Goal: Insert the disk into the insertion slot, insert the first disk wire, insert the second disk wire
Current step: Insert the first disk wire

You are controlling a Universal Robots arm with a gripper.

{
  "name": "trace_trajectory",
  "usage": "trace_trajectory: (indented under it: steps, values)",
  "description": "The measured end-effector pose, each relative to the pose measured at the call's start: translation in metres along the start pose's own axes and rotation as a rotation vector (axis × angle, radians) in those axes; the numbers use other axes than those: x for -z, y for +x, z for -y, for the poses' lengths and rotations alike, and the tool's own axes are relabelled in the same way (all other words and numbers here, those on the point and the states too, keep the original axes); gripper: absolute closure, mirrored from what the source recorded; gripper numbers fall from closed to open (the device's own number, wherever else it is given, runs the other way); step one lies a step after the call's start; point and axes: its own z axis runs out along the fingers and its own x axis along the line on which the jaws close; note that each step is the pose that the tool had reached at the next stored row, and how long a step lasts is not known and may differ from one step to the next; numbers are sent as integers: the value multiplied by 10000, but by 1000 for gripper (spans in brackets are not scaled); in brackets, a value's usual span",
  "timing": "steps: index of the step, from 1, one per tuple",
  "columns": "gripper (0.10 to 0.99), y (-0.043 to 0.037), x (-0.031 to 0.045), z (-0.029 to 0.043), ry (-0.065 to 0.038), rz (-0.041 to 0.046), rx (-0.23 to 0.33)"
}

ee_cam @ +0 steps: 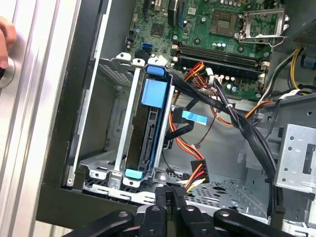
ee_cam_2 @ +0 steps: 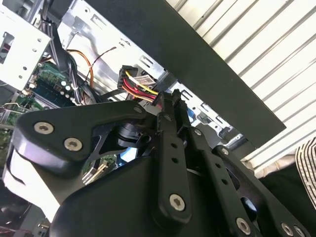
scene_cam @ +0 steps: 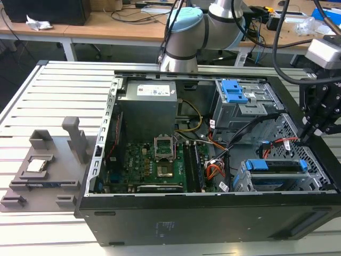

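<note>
Exterior view: inside the black computer case (scene_cam: 213,226), at four o'clock, the flat silver disk in its blue plastic carrier (scene_cam: 277,167) sits in the low grey perforated metal slot (scene_cam: 241,182); at three o'clock, the black gripper (scene_cam: 308,140) pinches a red-yellow-black wire plug (ee_cam: 193,175), seen in the first wrist view.

No text legible, white label on power supply (scene_cam: 156,90) with print too small to read, pale sticker on case side (scene_cam: 166,228), perhaps printed, unreadable
</note>
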Motion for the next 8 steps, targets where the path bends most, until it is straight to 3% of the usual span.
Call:
trace_trajectory:
  steps: [8]
  values:
    - [914,0,3,0,0,-1,0]
